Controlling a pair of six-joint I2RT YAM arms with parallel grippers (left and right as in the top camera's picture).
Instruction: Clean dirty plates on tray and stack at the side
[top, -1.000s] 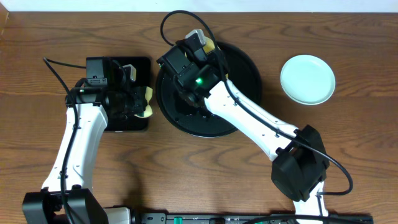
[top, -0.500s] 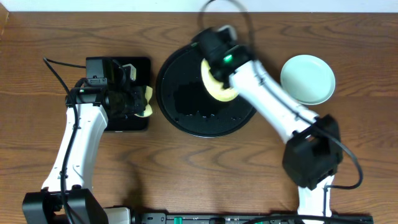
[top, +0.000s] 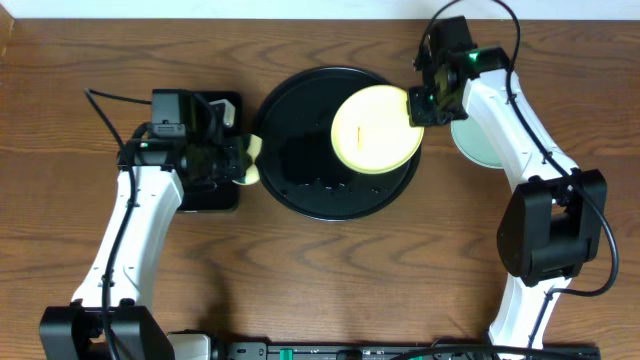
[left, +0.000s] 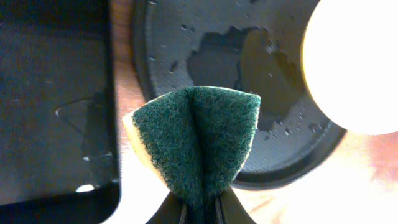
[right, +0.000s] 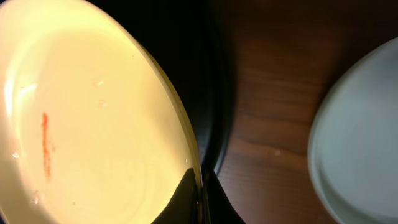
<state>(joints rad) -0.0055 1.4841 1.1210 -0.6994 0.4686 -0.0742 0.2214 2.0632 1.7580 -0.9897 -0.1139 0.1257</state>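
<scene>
My right gripper (top: 414, 108) is shut on the rim of the pale yellow plate (top: 375, 130) and holds it above the right side of the round black tray (top: 290, 160). The plate has an orange streak (right: 45, 142); my right fingers (right: 200, 198) pinch its edge. A mint-green plate (top: 480, 150) lies on the table to the right, partly under my right arm, and shows in the right wrist view (right: 360, 137). My left gripper (top: 248, 160) is shut on a green and yellow sponge (left: 196, 140) at the tray's left edge (left: 149, 74). Only one green plate shows.
A smaller rectangular black tray (top: 205, 195) lies on the left under my left arm; it also shows in the left wrist view (left: 56, 99). Water drops lie on the round tray's floor (left: 236, 56). Bare wooden table surrounds it all.
My right gripper has carried the yellow plate from the tray's upper middle to its right side and turned it face up. My left gripper with the sponge moved slightly right to the tray's edge.
</scene>
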